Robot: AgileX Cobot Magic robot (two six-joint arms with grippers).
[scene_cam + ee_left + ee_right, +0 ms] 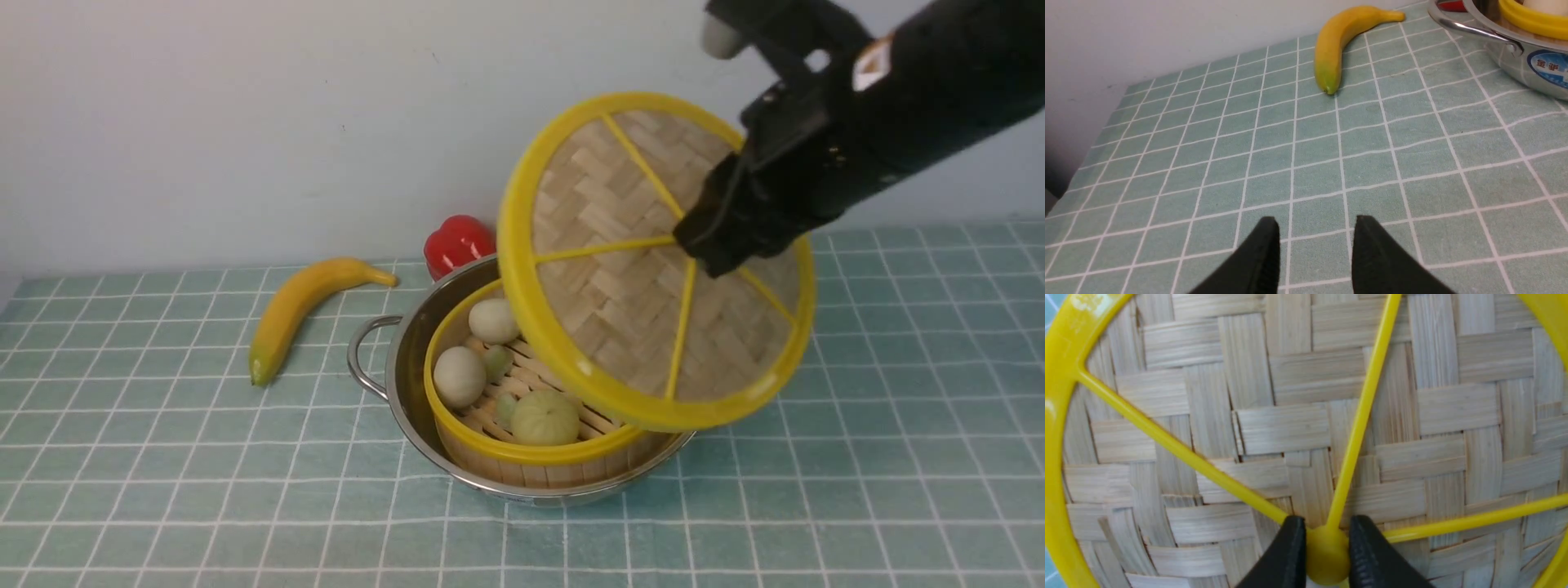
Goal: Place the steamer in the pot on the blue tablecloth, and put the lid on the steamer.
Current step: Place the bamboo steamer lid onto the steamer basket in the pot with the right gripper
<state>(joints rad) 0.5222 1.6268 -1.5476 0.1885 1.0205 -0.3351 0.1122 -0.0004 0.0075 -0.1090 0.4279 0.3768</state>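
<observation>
Front view: steamer (506, 453) seated in pot (404, 359) on blue tablecloth (163, 457). Lid (620, 269) tilted at steamer's 2 o'clock, knob (1327, 557) pinched by right gripper (1327, 524), unplaced. Left gripper (1316, 222) spread, empty.

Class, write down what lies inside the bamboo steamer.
In the steamer: two pale buns, a ribbed greenish dumpling and green pieces on the slats. The tilted lid, held by the right hand, hides its right side; anything there cannot be seen.

blue tablecloth (163, 457): spread flat, white grid lines, a few soft ripples.
pot (406, 359): sitting on the cloth, mid-scene.
banana (298, 306): lying left of the pot, apart from it.
red pepper (457, 242): tucked just behind the pot.
</observation>
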